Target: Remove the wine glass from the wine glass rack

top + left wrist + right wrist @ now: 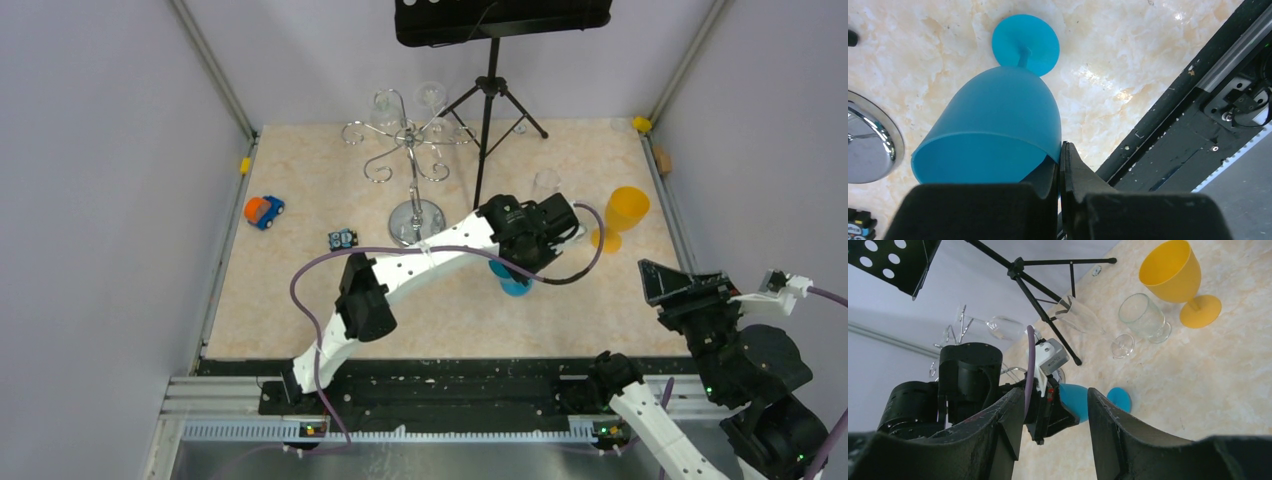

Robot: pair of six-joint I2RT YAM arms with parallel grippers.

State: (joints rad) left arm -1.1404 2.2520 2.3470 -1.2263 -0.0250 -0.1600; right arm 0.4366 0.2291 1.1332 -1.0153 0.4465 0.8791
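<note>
Although the right tool [1054,392] sits nearest, back by the near edge of the tabletop [300,300] with its fingers parted and nothing between them, the work lies with the left tool [1060,160]. Its jaws are pinched tight on the rim of the blue wine glass [993,120], which is off the wine glass rack [415,165] and low over the tabletop near the rack's base, foot pointing down. The lift-off looks done and the set-down is in hand. Next, the foot must land flat before the jaws part and rise clear. Whether the foot touches, I cannot tell. Only the left wrist view shows the pinch on the rim. Only the top view shows the whole rack behind, clear glasses [430,95] at its hooks.
</note>
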